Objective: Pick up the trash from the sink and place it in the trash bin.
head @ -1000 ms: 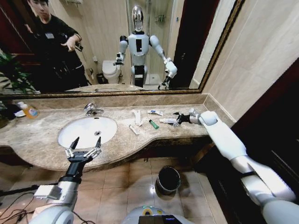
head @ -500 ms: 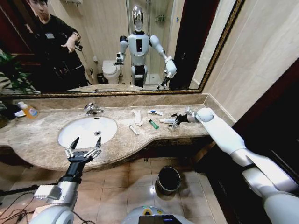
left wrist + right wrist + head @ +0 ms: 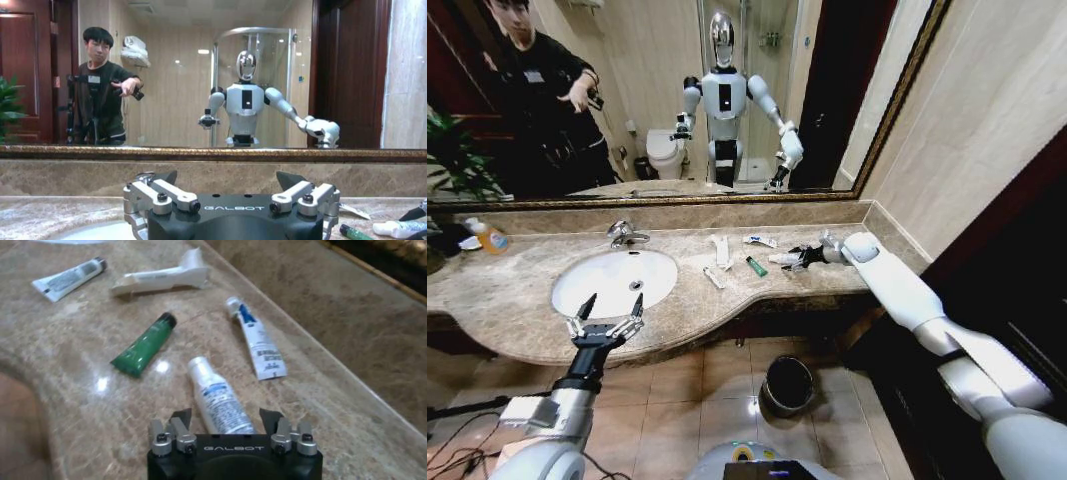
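Right pincer [image 3: 225, 421] is reached out low over the table [image 3: 517, 290], jaws spread and unclenched, straddling the near end of a small white bottle [image 3: 217, 402]; nothing gripped yet, and contact w/ the bottle can't be confirmed. Left pincer [image 3: 605, 318] hangs idle at the table's front edge, by the sink [image 3: 615, 280], fingers splayed, holding nothing.

Status, largest item down:

Sink: basin appears bare of trash in the head view. All pieces seen lie on the marble beside it, to the robot's right, not in the bowl.

Trash bin [image 3: 786, 385]: on the floor below the table edge, btwn the two arms. Contents can't be read; no piece seen going in.

Trash, all on the table, well apart from the bin:
- folded white wrapper [image 3: 163, 276], second farthest from the right pincer, lying flat;
- white tube w/ blue print [image 3: 257, 340], near the back wall, just beside the bottle;
- white bottle, between the jaws;
- green tube [image 3: 143, 345], other side of the bottle, dark cap pointing away;
- slim white tube w/ dark cap [image 3: 69, 279], toward the sink.

Judgement: task looks to be at an early stage. Five pieces outstanding by this count, none lifted. First grasp appears set up on the bottle; closing, lift and carry to the bin remain, then repeat for the rest.
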